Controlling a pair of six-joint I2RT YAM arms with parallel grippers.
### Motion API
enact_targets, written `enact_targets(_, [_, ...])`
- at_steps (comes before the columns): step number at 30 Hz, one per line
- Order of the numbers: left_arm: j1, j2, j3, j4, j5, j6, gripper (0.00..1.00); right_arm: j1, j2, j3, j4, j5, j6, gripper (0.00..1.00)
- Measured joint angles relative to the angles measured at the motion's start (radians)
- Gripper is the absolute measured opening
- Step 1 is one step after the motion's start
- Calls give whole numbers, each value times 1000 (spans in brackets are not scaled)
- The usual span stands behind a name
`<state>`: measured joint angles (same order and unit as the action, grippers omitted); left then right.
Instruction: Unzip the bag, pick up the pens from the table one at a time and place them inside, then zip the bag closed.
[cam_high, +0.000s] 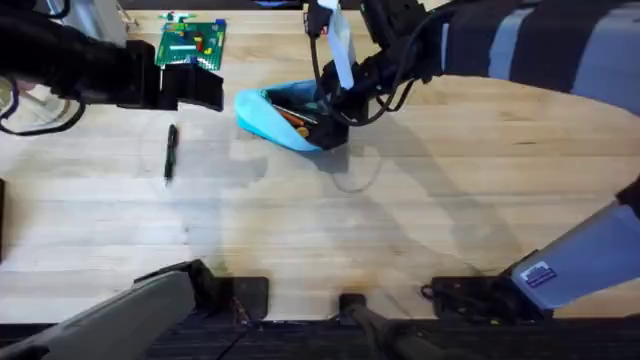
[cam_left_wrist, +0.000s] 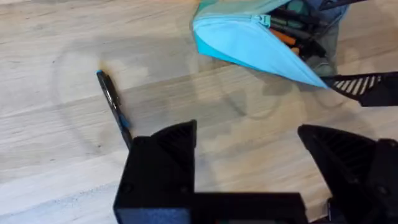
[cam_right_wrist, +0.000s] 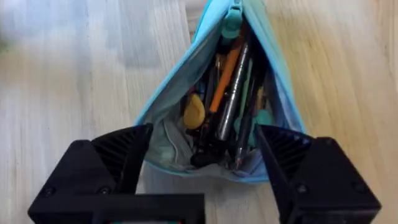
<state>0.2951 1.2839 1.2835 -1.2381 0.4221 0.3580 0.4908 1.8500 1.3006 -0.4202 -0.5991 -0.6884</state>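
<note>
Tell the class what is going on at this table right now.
Two robot arms are filling a light blue bag with pens. The bag lies unzipped on the table, with several pens and markers already inside. The right gripper hangs open right over the bag's open mouth, holding nothing. One dark pen lies on the table to the left of the bag. The left gripper hovers open above the table between that pen and the bag. The bag is not yet zipped.
</note>
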Motion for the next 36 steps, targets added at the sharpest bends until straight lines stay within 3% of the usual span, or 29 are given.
enact_targets(13, [0, 0, 0, 0, 0, 0, 996, 0, -222, 0, -13, 0, 41, 997])
enact_targets(26, [0, 0, 0, 0, 0, 0, 995, 0, -376, 0, -156, 1, 59, 997])
enact_targets(36, [0, 0, 0, 0, 0, 0, 995, 0, -470, 0, -271, 139, 195, 997])
